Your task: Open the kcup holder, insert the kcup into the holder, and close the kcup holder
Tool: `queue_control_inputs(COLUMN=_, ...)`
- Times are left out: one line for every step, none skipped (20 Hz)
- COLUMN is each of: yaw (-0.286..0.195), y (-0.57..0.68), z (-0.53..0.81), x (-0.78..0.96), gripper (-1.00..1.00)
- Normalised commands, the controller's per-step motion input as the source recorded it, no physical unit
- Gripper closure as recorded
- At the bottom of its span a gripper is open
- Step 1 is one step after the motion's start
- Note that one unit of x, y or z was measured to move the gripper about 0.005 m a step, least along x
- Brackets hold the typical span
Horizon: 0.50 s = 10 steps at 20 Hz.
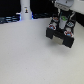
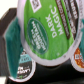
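Kcup (image 2: 47, 32) fills the wrist view, its round green-and-blue "Dark Magic" lid turned flat toward the camera and so close that it must sit between the fingers of the gripper (image 1: 61, 22); I judge the jaws pinched on its body, with the teal pads themselves visible at either side of the lid. In the exterior view the gripper hangs straight down over the kcup holder (image 1: 60, 36), fingertips just above or at its upper edge. The holder is a black box lying directly beneath the tool, with its drawer seemingly drawn out toward the exterior view's right. Around the held pod, the wrist view shows other round-topped pods (image 2: 22, 67) lower in the black tray, one beside and below, another at the far edge (image 2: 77, 57). The relation that counts: the free slot lies straight under the cup, along the gripper's own approach axis, so the insertion looks like a plain descent. A white post (image 1: 25, 11) stands well apart on the white table (image 1: 30, 60).
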Motion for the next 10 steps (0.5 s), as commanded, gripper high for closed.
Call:
queue_control_inputs(yaw=0.0, y=-0.03, z=-0.14, x=-0.14, gripper=1.0)
queue_control_inputs(yaw=0.0, y=0.0, z=-0.07, x=-0.06, gripper=1.0)
queue_control_inputs(yaw=-0.005, y=-0.03, z=-0.23, x=0.04, gripper=1.0)
queue_control_inputs(yaw=-0.003, y=-0.02, z=-0.24, x=0.03, gripper=1.0)
queue_control_inputs(yaw=-0.003, y=-0.01, z=-0.23, x=0.02, gripper=1.0)
queue_control_inputs(yaw=-0.004, y=-0.01, z=-0.2, x=0.01, gripper=1.0)
queue_control_inputs(yaw=-0.008, y=-0.02, z=-0.18, x=-0.01, gripper=1.0)
queue_control_inputs(yaw=-0.004, y=-0.02, z=-0.28, x=0.01, gripper=1.0)
queue_control_inputs(yaw=0.0, y=0.0, z=-0.31, x=0.02, gripper=1.0)
queue_control_inputs(yaw=-0.001, y=0.0, z=-0.31, x=0.01, gripper=1.0)
